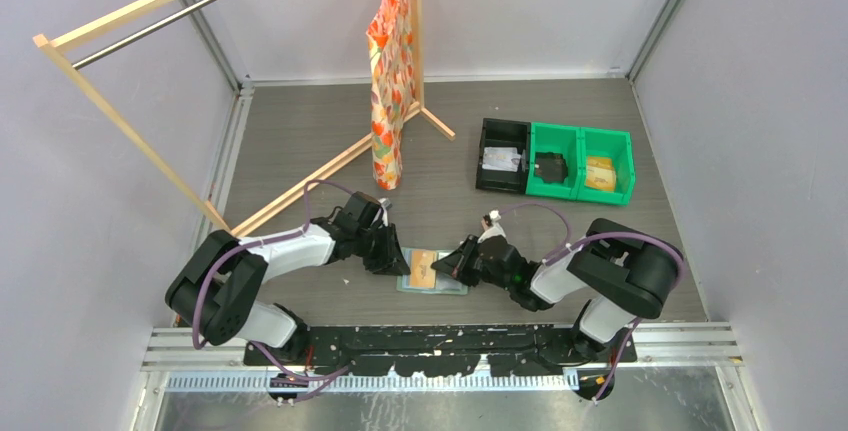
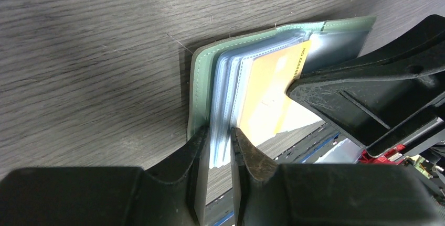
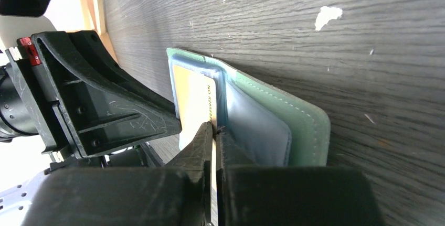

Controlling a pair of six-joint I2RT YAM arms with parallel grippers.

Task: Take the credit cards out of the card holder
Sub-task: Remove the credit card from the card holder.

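Near the front edge of the surface (image 1: 450,166), between the two arms, the overhead view shows the card holder (image 1: 432,274) lying open with an orange card (image 1: 424,269) on it. The left gripper (image 1: 392,253) meets it from one side and the right gripper (image 1: 456,265) from the other, likely so that one can anchor while the other pulls. On the left wrist camera, the left gripper's fingers (image 2: 191,155) are still slightly open around the stack of pale blue sleeves (image 2: 223,100) at the holder's near edge. The sage-green cover (image 2: 201,79) lies flat on the wood beside them, and the coming hold seems meant to keep the holder from sliding. The orange card sticks partly out of a sleeve toward the right gripper. On the right wrist camera, the right gripper's fingers (image 3: 202,142) are closed on the card's near edge, the thin card running down between them. The card looks partly seated in its sleeve, so the extraction appears underway, not finished.
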